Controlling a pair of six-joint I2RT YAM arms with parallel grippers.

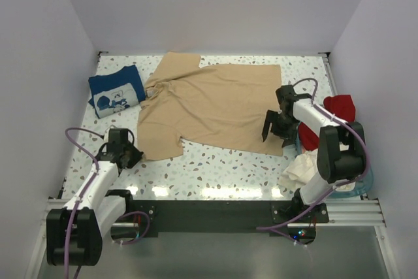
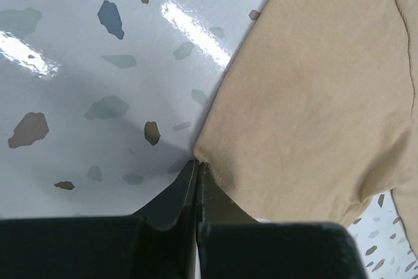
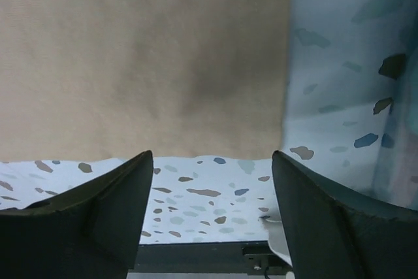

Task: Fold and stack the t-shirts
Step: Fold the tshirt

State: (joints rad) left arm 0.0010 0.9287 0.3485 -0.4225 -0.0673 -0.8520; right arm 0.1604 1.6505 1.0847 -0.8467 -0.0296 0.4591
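A tan t-shirt (image 1: 212, 106) lies spread across the middle of the speckled table (image 1: 222, 168), and it shows as beige cloth (image 2: 313, 96) in the left wrist view. My left gripper (image 1: 134, 156) sits at the shirt's near-left corner. Its jaws (image 2: 197, 163) are pressed together with that corner pinched at their tips. My right gripper (image 1: 270, 130) hovers at the shirt's near-right edge (image 3: 144, 63), jaws wide apart (image 3: 212, 181), with only bare table between them. A folded navy t-shirt (image 1: 116, 91) with a white print rests at the far left.
A red t-shirt (image 1: 339, 105) and a cream-white one (image 1: 302, 166) are heaped at the right in the teal basket (image 1: 363, 183), behind my right arm. White walls close in the table on the left, far and right sides.
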